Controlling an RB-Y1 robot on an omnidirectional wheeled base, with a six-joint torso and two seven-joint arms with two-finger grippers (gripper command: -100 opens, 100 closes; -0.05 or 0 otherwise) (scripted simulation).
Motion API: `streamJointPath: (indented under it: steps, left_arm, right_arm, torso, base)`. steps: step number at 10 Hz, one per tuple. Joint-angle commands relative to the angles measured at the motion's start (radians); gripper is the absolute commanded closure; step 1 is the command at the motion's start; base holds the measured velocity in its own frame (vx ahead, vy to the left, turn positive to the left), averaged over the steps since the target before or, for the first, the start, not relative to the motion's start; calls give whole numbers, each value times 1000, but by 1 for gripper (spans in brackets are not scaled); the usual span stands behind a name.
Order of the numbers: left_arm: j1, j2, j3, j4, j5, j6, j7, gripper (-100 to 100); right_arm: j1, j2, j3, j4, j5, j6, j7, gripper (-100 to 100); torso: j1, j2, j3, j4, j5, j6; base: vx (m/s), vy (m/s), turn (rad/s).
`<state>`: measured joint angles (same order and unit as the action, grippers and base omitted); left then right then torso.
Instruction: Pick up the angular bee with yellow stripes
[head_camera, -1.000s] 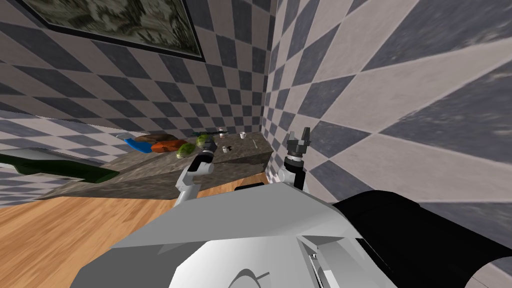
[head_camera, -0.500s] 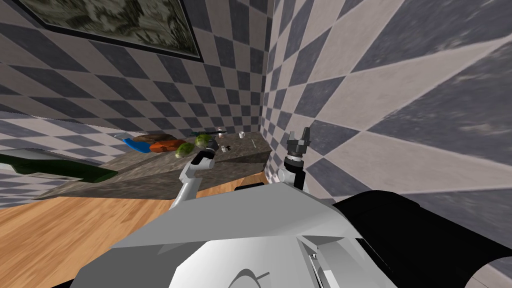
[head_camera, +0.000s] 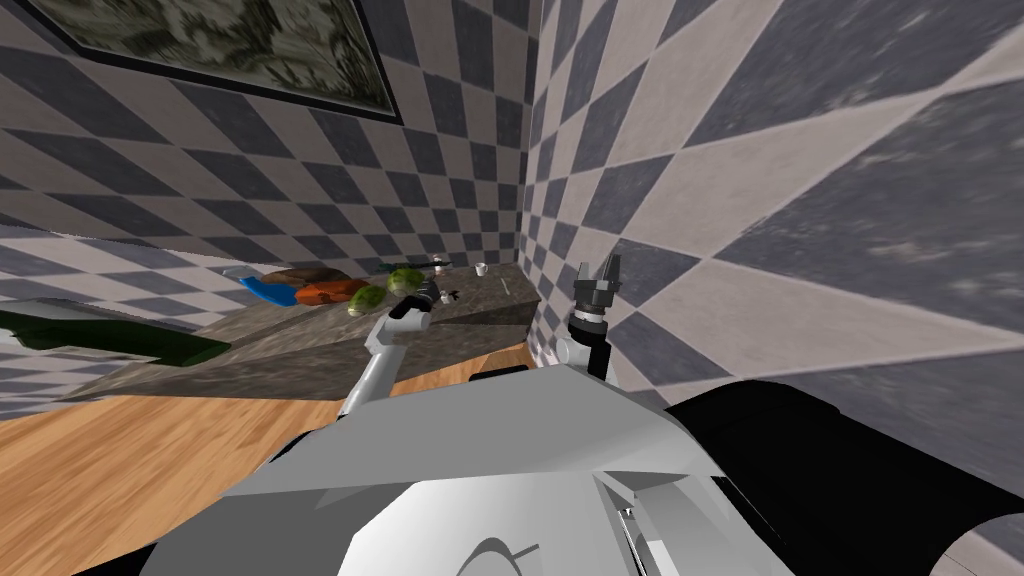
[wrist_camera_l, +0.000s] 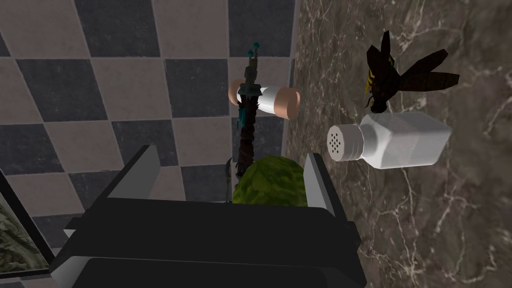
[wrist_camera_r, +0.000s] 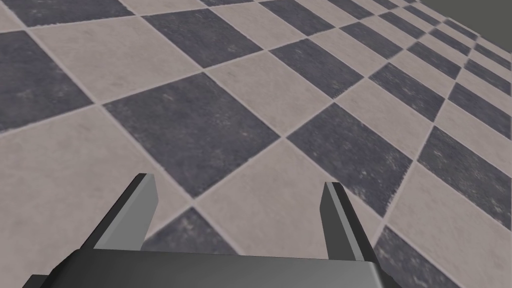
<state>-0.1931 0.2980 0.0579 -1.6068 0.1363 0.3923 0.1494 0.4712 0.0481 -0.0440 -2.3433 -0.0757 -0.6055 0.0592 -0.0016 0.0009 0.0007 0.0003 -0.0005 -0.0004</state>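
1. The left gripper (wrist_camera_l: 231, 154) has its two fingers wide apart and holds nothing. The right gripper (wrist_camera_r: 239, 187) is also wide open and empty, raised beside the wall and well apart from the work.
2. Nearest ahead of the left gripper, in the gap between its fingers, sits a green bumpy ball (wrist_camera_l: 270, 182).
3. A little farther, outside one finger, a white shaker (wrist_camera_l: 395, 145) stands upright on the brown marbled surface (wrist_camera_l: 425, 230).
4. The bee (wrist_camera_l: 395, 80) is just behind the shaker, farther from the gripper. It is dark, with yellow stripes and spread wings, and it is not between the fingers.
5. Farthest, near the edge of the surface, a thin dark stick (wrist_camera_l: 247, 125) with teal tips crosses a white cylinder (wrist_camera_l: 270, 100) with pinkish ends.
6. I think the main risk is the aim. The gripper is lined up with the green ball, so closing here would catch the ball or only air.
7. Reaching to the bee may push the shaker, which can tip over and knock the bee away. The thin wings and angular body may also slip out of the flat fingers.
8. The lower part of the green ball is hidden behind the gripper's dark body, so its distance is unclear. I cannot tell if the bee touches the shaker or only stands behind it.
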Motion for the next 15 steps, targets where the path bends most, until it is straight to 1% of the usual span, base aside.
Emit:
streamJointPath:
  steps: [1, 2, 3, 4, 5, 6, 7, 8, 9, 10, 11, 12, 13, 14, 15]
  left_arm:
    - [-50, 15, -2, 50, 15, 50, 20, -100]
    - [-50, 15, -2, 63, 15, 75, 20, -100]
    - [-89, 26, -4, 93, 28, 109, 37, -100]
    - [-92, 26, -4, 111, 28, 131, 37, -100]
    - [-133, 37, -6, 140, 40, 167, 54, -100]
    - [-134, 37, -6, 159, 40, 186, 54, -100]
    - [-175, 47, -8, 202, 52, 214, 70, -100]
    - [-175, 47, -8, 206, 52, 239, 70, -100]
    - [-215, 58, -9, 250, 64, 268, 87, -100]
    - [-215, 58, -9, 252, 64, 293, 87, -100]
    - [-254, 68, -11, 288, 75, 328, 103, -100]
    - [-254, 68, -11, 297, 75, 345, 103, -100]
    - [-292, 79, -13, 336, 86, 381, 119, -100]
    - [-292, 79, -13, 341, 86, 396, 119, -100]
    - [-328, 90, -15, 384, 96, 432, 134, -100]
  right_arm:
    - [0, 0, 0, 0, 0, 0, 0, 0]
    - [0, 0, 0, 0, 0, 0, 0, 0]
    - [0, 0, 0, 0, 0, 0, 0, 0]
    - [0, 0, 0, 0, 0, 0, 0, 0]
    - [0, 0, 0, 0, 0, 0, 0, 0]
    - [0, 0, 0, 0, 0, 0, 0, 0]
    - [0, 0, 0, 0, 0, 0, 0, 0]
    - [0, 0, 0, 0, 0, 0, 0, 0]
    - [0, 0, 0, 0, 0, 0, 0, 0]
    - [0, 0, 0, 0, 0, 0, 0, 0]
    - [0, 0, 0, 0, 0, 0, 0, 0]
    - [0, 0, 0, 0, 0, 0, 0, 0]
    - [0, 0, 0, 0, 0, 0, 0, 0]
    - [0, 0, 0, 0, 0, 0, 0, 0]
    - [0, 0, 0, 0, 0, 0, 0, 0]
  torso:
    - [0, 0, 0, 0, 0, 0]
    - [0, 0, 0, 0, 0, 0]
    - [0, 0, 0, 0, 0, 0]
    - [0, 0, 0, 0, 0, 0]
    - [0, 0, 0, 0, 0, 0]
    - [-1, 0, 0, 0, 0, 0]
    - [0, -1, 0, 0, 0, 0]
    - [0, 0, 0, 0, 0, 0]
    - [0, 0, 0, 0, 0, 0]
    - [0, 0, 0, 0, 0, 0]
    - [0, -1, 0, 0, 0, 0]
    - [0, -1, 0, 0, 0, 0]
    - [0, -1, 0, 0, 0, 0]
    - [0, -1, 0, 0, 0, 0]
    - [0, -1, -1, 0, 0, 0]
  base:
    - [-14, -26, -28]
    - [-12, -24, -18]
    - [-20, -30, -24]
    - [-17, -26, -19]
    - [-15, -33, -40]
    - [-11, -29, -19]
    - [-15, -27, -27]
    - [-13, -22, -19]
    - [-13, -27, -45]
    - [-8, -23, -17]
    - [-10, -28, -27]
    - [-7, -22, -24]
    - [-5, -23, -38]
    - [-1, -20, -25]
    - [3, -26, -47]
